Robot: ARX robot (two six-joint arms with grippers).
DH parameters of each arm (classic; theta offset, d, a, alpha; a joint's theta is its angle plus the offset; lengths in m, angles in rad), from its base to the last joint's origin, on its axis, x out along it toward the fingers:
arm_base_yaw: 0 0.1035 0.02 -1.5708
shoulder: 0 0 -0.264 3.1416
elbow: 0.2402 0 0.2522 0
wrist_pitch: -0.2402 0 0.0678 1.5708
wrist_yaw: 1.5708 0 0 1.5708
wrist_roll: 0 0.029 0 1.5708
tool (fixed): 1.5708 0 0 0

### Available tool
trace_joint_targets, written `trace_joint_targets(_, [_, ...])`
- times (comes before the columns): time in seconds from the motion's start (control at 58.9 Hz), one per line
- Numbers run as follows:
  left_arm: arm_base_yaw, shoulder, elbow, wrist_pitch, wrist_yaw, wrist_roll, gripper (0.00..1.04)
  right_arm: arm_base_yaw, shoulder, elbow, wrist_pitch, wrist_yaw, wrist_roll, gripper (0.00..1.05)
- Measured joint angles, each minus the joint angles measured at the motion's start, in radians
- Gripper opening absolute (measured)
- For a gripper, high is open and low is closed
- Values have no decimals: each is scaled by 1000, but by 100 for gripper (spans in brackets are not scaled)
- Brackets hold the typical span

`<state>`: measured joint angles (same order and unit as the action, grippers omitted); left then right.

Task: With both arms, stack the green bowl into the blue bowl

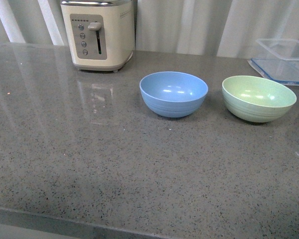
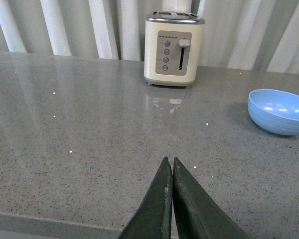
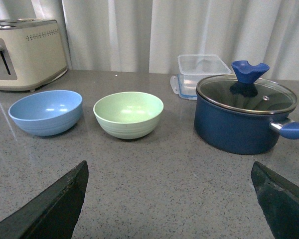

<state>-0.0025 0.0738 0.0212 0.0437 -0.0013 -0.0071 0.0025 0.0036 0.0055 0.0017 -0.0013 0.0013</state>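
The green bowl [image 1: 258, 98] stands upright and empty on the grey counter, to the right of the blue bowl [image 1: 173, 93], with a gap between them. Neither arm appears in the front view. In the right wrist view the green bowl [image 3: 128, 114] and blue bowl [image 3: 46, 111] sit well beyond my right gripper [image 3: 169, 172], which is open with nothing between its fingers. My left gripper [image 2: 169, 162] is shut and empty over bare counter, with the blue bowl [image 2: 279, 111] far off to one side.
A cream toaster [image 1: 97, 33] stands at the back left. A clear lidded container [image 1: 284, 60] sits behind the green bowl. A dark blue pot [image 3: 243, 114] with a glass lid stands right of the green bowl. The counter's front edge [image 1: 89, 224] runs close by.
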Motion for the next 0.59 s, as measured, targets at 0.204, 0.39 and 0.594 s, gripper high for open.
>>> trace_joint_targets(0.204, [0,-69,0,-42,-1,0,4,0,0,0,0,0,0,95])
trace_joint_targets(0.39, [0,-70,0,-43,0,-1,19,0,0,0,0,0,0,95])
trace_joint_targets(0.594, [0,-70,0,-43,-1,-1,55,-2,21,19,-54,-29,16,95])
